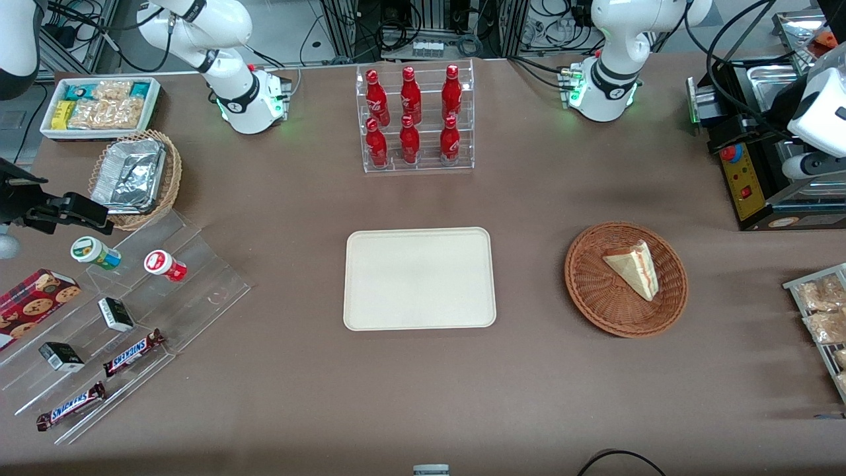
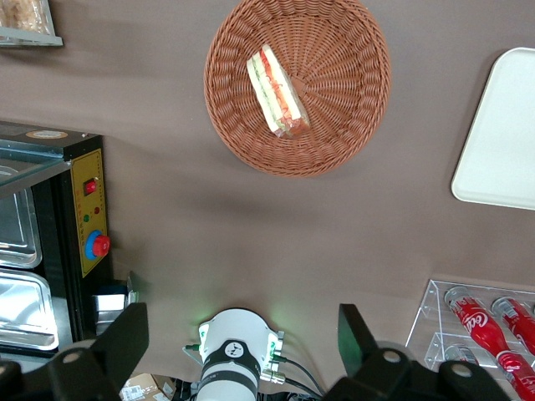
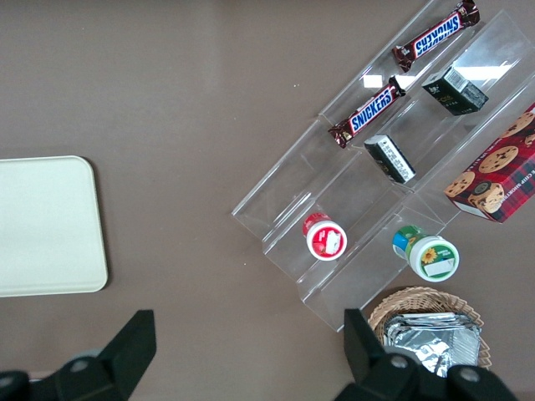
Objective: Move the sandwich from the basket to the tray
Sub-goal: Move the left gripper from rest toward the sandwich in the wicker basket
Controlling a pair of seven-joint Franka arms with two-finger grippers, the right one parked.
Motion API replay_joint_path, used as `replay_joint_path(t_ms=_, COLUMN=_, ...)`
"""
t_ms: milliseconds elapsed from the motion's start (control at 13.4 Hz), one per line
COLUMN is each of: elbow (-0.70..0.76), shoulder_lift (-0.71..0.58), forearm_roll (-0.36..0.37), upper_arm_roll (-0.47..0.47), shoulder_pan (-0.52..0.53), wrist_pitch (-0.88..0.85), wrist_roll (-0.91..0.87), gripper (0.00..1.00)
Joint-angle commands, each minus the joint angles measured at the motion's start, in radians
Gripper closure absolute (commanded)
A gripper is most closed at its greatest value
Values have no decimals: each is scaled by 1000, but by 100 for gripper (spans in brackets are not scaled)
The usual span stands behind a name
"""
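Cream sandwich [image 2: 278, 93] wedge, gripper [image 2: 242, 330] high above

A brown table [image 1: 529, 198] carries the tray [image 1: 419, 278] near its middle, with the round basket [image 1: 595, 291] beside it toward the working arm's end and a clear rack of red bottles [image 1: 414, 119] farther from the front camera. Toward the parked arm's end lie a clear stepped stand [image 1: 198, 277], a tan basket [image 1: 173, 173] and a white bin [image 1: 46, 116]. The gripper [image 2: 242, 338] hangs wide open above the table, near the black box [image 1: 753, 178] at the working arm's end.
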Motion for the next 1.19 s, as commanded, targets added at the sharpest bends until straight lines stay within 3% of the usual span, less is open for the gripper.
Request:
replay_joint_path(t_ms=0, elbow=4, shoulder_lift=-4, forearm_roll=1, upper_arm_roll=2, shoulder_pan=5, wrist_pitch=-11, wrist_roll=16, gripper=0)
replay_joint_path(t_ms=298, elbow=-13, shoulder_lift=0, forearm_roll=-30, upper_arm_roll=2, shoulder_pan=5, wrist_pitch=43, wrist_roll=15, gripper=0)
replay_joint_path(t_ms=744, elbow=-70, shoulder_lift=80, forearm_roll=8, upper_arm_roll=2, shoulder_pan=2, wrist_pitch=185, wrist_roll=-59, gripper=0)
replay_joint_path(t_ms=967, elbow=-226, shoulder_lift=48, forearm_roll=14, upper_arm_roll=3, shoulder_pan=3, wrist_pitch=340, wrist_roll=-89, gripper=0)
replay_joint_path(t_ms=1116, elbow=-326, shoulder_lift=33, forearm_roll=16, upper_arm_roll=3, shoulder_pan=-1, wrist_pitch=457, wrist_roll=-244, gripper=0)
